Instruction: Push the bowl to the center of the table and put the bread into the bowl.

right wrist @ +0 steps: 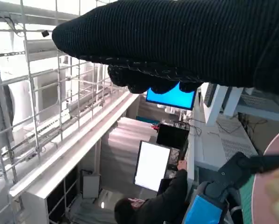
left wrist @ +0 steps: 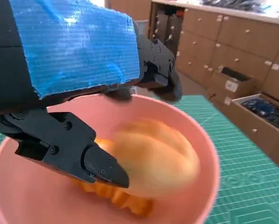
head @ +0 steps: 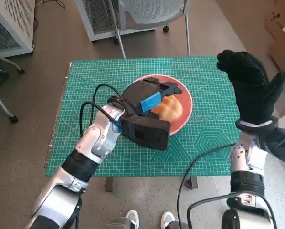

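Note:
The pink bowl (head: 189,101) stands near the middle of the green mat (head: 204,143). A golden bread roll (head: 169,109) lies inside it. My left hand (head: 144,107) hovers over the bowl's left half with its fingers spread, and the roll lies just to their right. In the left wrist view the roll (left wrist: 153,156) is blurred inside the bowl (left wrist: 209,154), with a gap between it and the upper fingers (left wrist: 160,70). My right hand (head: 249,83) is raised at the table's right edge, spread and holding nothing. The right wrist view shows the glove (right wrist: 186,42) and the bowl's rim (right wrist: 266,186).
A chair (head: 152,14) stands behind the table and a white rack (head: 8,24) at the far left. Cardboard boxes (head: 283,28) sit at the right. A person's shoes (head: 132,219) show at the near edge. A seated person (right wrist: 162,198) faces a monitor.

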